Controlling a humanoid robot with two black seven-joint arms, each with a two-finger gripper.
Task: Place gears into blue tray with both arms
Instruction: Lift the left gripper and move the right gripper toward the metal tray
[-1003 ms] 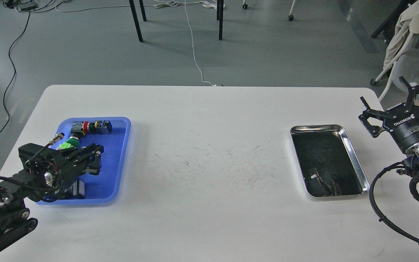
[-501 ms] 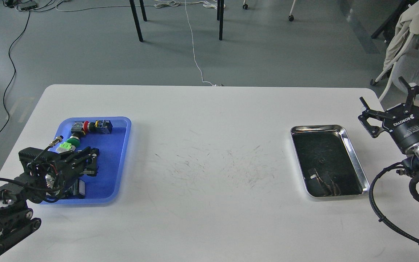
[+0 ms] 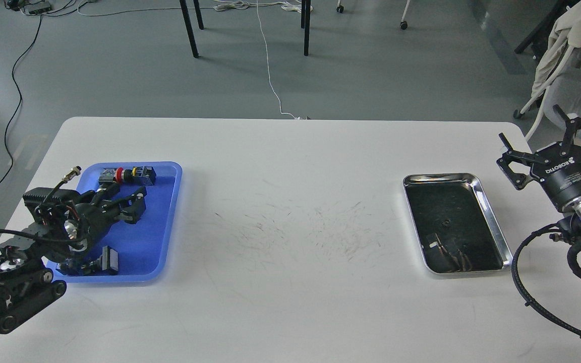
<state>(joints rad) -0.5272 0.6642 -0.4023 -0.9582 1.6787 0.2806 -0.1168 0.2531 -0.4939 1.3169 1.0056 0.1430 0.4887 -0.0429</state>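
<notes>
The blue tray (image 3: 155, 237) lies at the table's left. My left gripper (image 3: 138, 205) hovers low over its middle, fingers spread and open, with nothing visible between them. The shiny steel tray (image 3: 439, 176) at the right is empty. To the right of that tray, near the table's right edge, my right gripper (image 3: 547, 140) is raised, wide open and empty. The gears are in the blue tray; the left arm hides part of its floor.
The gears in the blue tray are a red push-button switch (image 3: 119, 174), a black connector (image 3: 144, 175) and a black blocky part (image 3: 105, 261). Dark reflections show at the steel tray's near end. Chair legs and cables are on the floor beyond the table.
My left gripper has moved toward the blue tray's far end and now covers the green switch seen earlier. The right arm has not moved.
</notes>
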